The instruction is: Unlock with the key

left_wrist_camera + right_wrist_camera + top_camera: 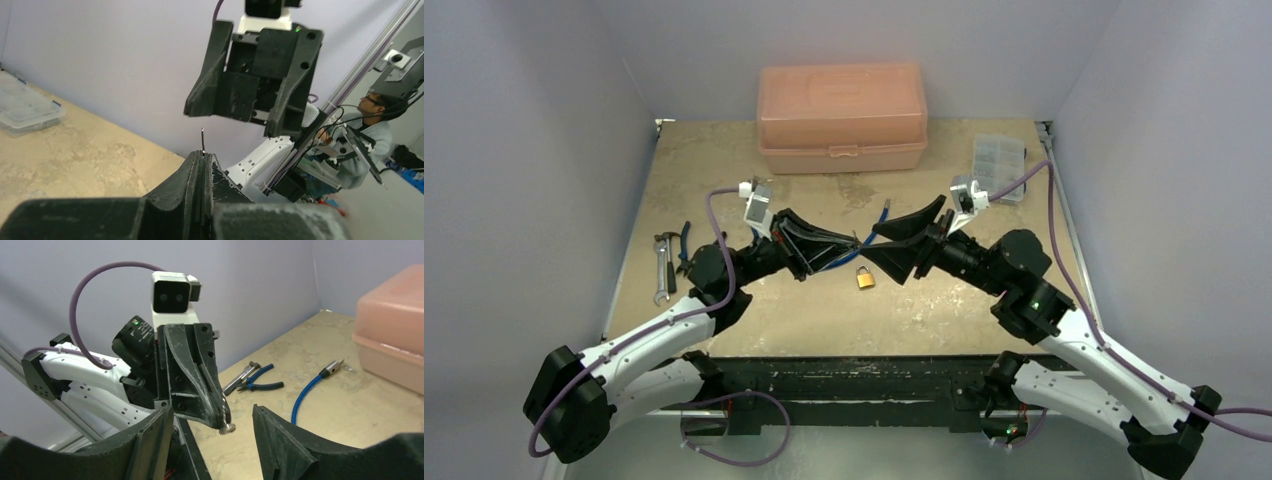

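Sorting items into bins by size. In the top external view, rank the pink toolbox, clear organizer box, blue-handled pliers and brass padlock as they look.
Largest to smallest:
1. pink toolbox
2. clear organizer box
3. blue-handled pliers, long but thin
4. brass padlock
All rest on the table, so nearness hardly skews this.

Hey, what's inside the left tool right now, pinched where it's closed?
The key: a thin silver sliver of it pokes out of the shut left tool. The rest of it is covered by the tool itself.
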Available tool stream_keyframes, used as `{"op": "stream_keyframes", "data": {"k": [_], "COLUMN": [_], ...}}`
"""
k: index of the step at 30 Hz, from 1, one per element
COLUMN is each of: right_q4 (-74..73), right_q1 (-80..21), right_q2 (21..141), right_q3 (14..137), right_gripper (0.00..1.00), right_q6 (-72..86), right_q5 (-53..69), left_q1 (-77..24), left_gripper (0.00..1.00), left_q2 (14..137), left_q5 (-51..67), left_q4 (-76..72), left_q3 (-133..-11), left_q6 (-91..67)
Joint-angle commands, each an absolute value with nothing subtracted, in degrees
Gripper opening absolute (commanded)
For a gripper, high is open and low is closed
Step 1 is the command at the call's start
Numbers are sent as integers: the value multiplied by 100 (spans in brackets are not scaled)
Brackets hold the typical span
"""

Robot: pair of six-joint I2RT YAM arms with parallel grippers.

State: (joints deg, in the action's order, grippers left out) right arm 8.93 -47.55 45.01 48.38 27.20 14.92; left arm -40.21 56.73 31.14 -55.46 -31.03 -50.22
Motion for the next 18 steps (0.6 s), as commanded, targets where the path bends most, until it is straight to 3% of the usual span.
{"op": "stream_keyframes", "data": {"k": [1, 14, 18], "right_q4": [152, -137, -89], "right_q1": [-4750, -4746, -4746], "right_q2": [4586, 5007, 5042], "right_q3": [5434, 5695, 5680], "right_gripper": [65, 50, 41], "right_q6": [1990, 1690, 1687], "right_q5": [1738, 2046, 2081], "left_q1": [-4048, -4050, -4043], "left_gripper": [0, 0, 0], "left_q2": [5531, 5377, 5379], "left_q5": [3565, 3881, 3868], "left_q4": [-4447, -3781, -3744], "left_q3": [-3604, -3811, -3800], "left_q6": [-4503, -4290, -4272]}}
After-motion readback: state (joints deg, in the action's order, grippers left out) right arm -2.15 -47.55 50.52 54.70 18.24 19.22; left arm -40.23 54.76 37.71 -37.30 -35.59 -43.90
